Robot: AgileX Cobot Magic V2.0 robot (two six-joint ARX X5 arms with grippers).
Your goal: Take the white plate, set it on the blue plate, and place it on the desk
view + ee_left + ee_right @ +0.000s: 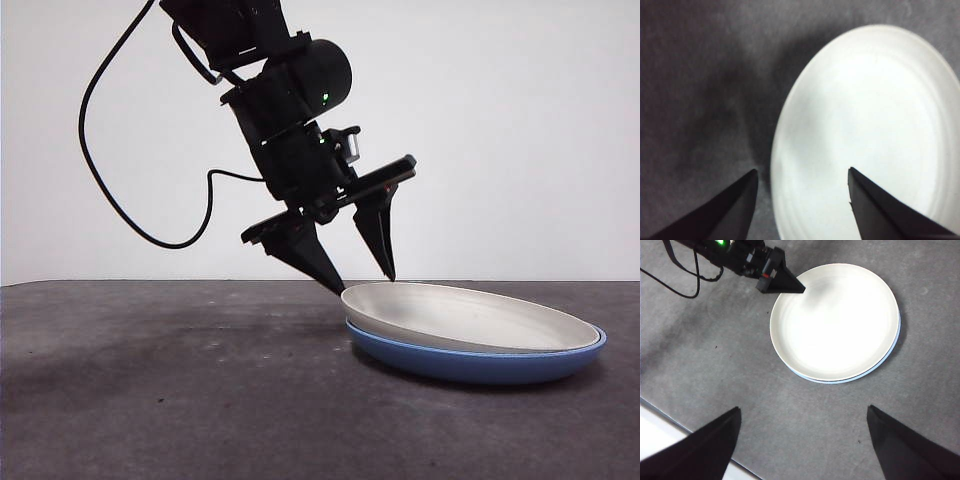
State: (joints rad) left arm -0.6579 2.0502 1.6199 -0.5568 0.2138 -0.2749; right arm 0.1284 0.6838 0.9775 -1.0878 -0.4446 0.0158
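Worktop (180, 400) fills fg of front view: dark grey, rough, matte w/ small specks; it carries both plates.

Blue plate (470, 365) sits on worktop, right of centre in front view. Only its glossy outer wall shows under the white one. From right wrist cam it shows only as a thin blue crescent (896, 340) along one side of the stack.

White plate (460, 318) lies inside/on top of blue plate, nested, slightly tilted: edge nearest the arm rides a bit higher, far edge sits down close to the blue rim. Faint concentric rings visible inside (835, 322).

Left claw (362, 282): arm comes in from upper left of front view, big and dark, angled down. Jaws spread apart, straddling the raised edge of white plate, one tip outside the rim at about rim level, other tip just above plate interior. Left wrist cam (802, 172) confirms: one jaw over worktop, other over plate, rim between. Can't tell if either tip actually touches the plate. Nothing pinched.

Right claw (802, 410): high above worktop, well apart from plates, jaws spread, holding nothing.
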